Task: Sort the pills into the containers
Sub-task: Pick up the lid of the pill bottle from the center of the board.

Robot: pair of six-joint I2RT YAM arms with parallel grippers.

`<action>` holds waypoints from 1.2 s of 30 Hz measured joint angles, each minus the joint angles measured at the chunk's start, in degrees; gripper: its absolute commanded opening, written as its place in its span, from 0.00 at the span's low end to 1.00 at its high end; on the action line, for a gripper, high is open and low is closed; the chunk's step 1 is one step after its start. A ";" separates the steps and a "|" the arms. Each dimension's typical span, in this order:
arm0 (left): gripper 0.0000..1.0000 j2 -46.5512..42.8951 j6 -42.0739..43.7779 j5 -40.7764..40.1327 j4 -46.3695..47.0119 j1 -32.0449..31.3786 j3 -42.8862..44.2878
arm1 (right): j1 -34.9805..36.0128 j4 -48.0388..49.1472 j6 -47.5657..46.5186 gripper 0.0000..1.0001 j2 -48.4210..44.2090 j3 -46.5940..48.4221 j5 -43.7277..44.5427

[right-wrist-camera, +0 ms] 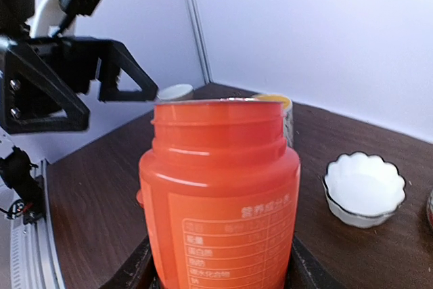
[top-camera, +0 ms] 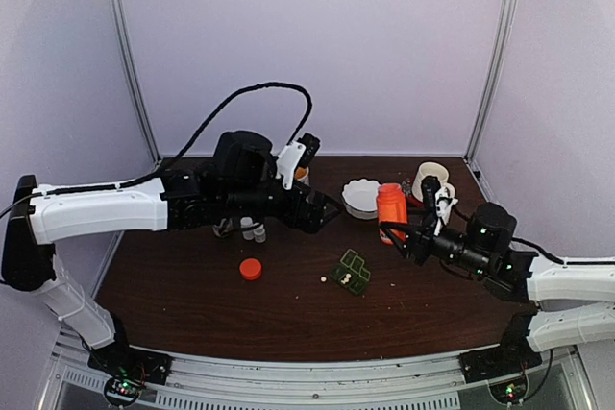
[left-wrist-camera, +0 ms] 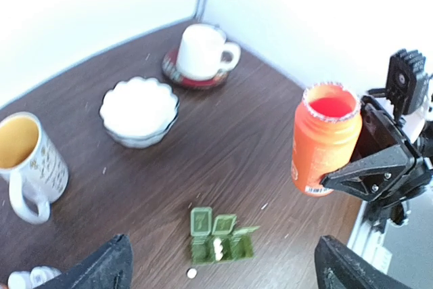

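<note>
The dark wooden bench (top-camera: 192, 304) carries everything, and most of the risk sits near its middle.

The left gripper (top-camera: 325, 210) hangs above the centre of the top view with its fingers (left-wrist-camera: 108, 265) spread wide and holding nothing. If it comes straight down, one finger could clip the pill box or push it across the wood.

The right gripper (top-camera: 396, 232), right of centre, pinches an uncapped orange pill bottle (left-wrist-camera: 326, 137) and holds it upright. I cannot tell how full the bottle is. Tipping it too steeply would likely pour out far more than a compartment holds. Swinging it could strike the white scalloped bowl (top-camera: 362, 197) close by, or the white mug (top-camera: 430, 178) in the upper right.

The orange cap (top-camera: 251, 269) lies well apart, lower left of centre, out of harm's way.

The green pill box (top-camera: 353, 272) lies on the bench in the lower centre of the top view. Its lids stand up and a few white pills (left-wrist-camera: 218, 245) sit in the middle compartment. It looks light, so a nudge could scatter them.

One loose white pill (left-wrist-camera: 191, 273) lies just beside the box. It is small and flat, so it could easily skid away from closing fingers.
</note>
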 measured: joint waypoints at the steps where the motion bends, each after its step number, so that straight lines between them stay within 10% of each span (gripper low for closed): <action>1: 0.97 -0.96 0.17 0.52 2.43 0.00 -1.51 | 0.59 -0.07 0.04 0.00 -0.20 1.46 -0.48; 11: 0.98 -9.49 1.01 2.62 19.28 1.16 -12.24 | 6.12 -1.70 -0.44 0.00 -0.57 12.15 -3.08; 23: 0.98 -18.62 -7.65 -7.69 -6.21 7.96 -20.55 | 6.56 -5.09 -2.69 0.00 1.90 12.74 -3.28; 36: 0.97 3.08 -9.18 -7.78 -26.45 10.47 -12.44 | 6.58 -6.08 -3.17 0.00 3.28 12.94 -3.72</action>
